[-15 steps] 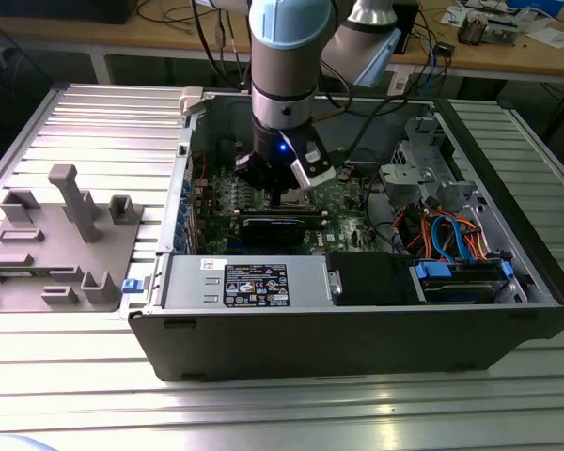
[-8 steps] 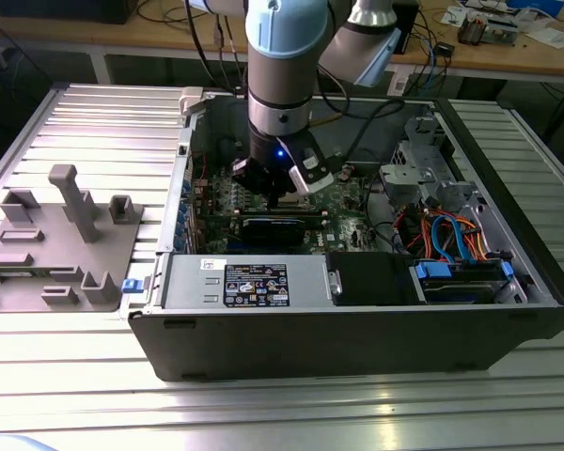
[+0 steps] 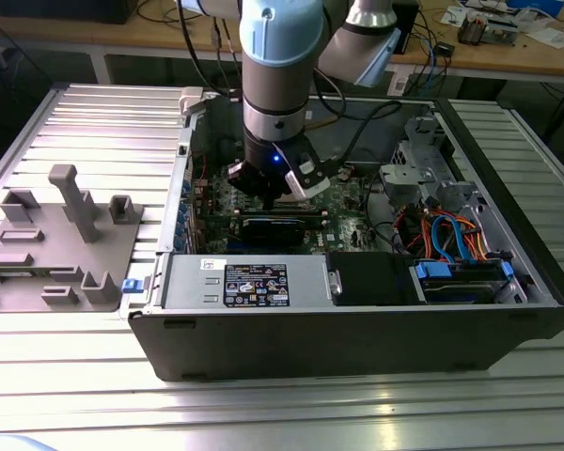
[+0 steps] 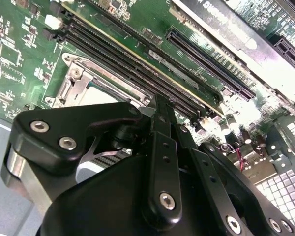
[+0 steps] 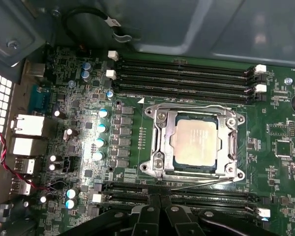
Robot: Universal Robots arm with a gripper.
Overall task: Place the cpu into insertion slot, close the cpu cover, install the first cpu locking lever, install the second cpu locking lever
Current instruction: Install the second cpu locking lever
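Spotter: Chip's home. Your cpu (image 5: pixel 194 142) lies flat in the insertion slot (image 5: pixel 196 169), and the cpu cover (image 5: pixel 163 142) is down around it, with the metal top showing through the window.

Operator: So which step am I on?

Spotter: The levers, as I read it. In the first wrist view a thin wire lever (image 5: pixel 201 184) runs slanted along the socket edge nearest your hand (image 5: pixel 160 209). It looks unlatched, though I can't say so for certain. I can't judge the lever on the far edge either.

Operator: And the hand?

Spotter: Narrow, the tips almost together, carrying nothing. It hangs over the black memory slots (image 5: pixel 187 199) just beside the socket, low inside the computer case (image 3: pixel 357 338) on the counter (image 3: pixel 263 413). I can't tell whether it touches anything.

Operator: What does the lever work call for?

Spotter: My judgement: a precise contact on that thin wire. You'd push it down and sideways under its hook, keeping your tips off the chip and off the slot latches alongside. The wire is springy, so expect it to slip off a closed tip.
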